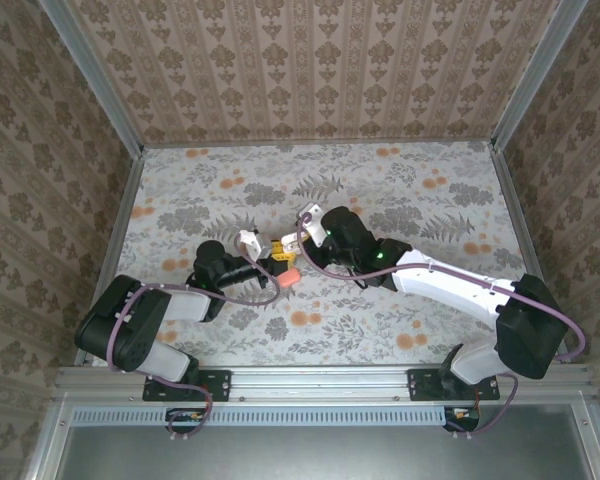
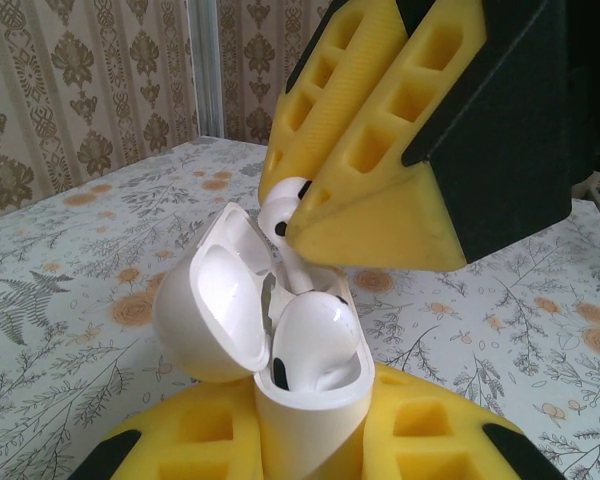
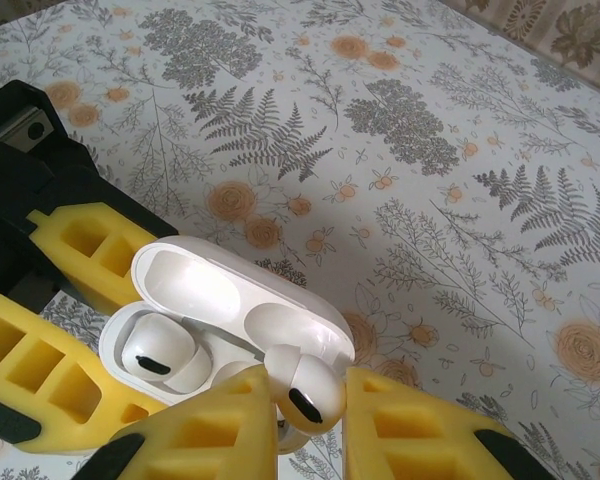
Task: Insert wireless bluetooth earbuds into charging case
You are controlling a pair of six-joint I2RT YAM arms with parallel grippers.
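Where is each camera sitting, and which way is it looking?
Top external: high above and behind the arms, looking down at the flowery table; both whole arms show.
Left wrist: on the left arm, looking out over the left gripper, which is shut on the open charging case; the right gripper pinches the loose earbud above it.
Right wrist: on the right arm, looking down between its own yellow fingers at the case.
Shared: both wrist views show the case, the loose earbud and the seated earbud.
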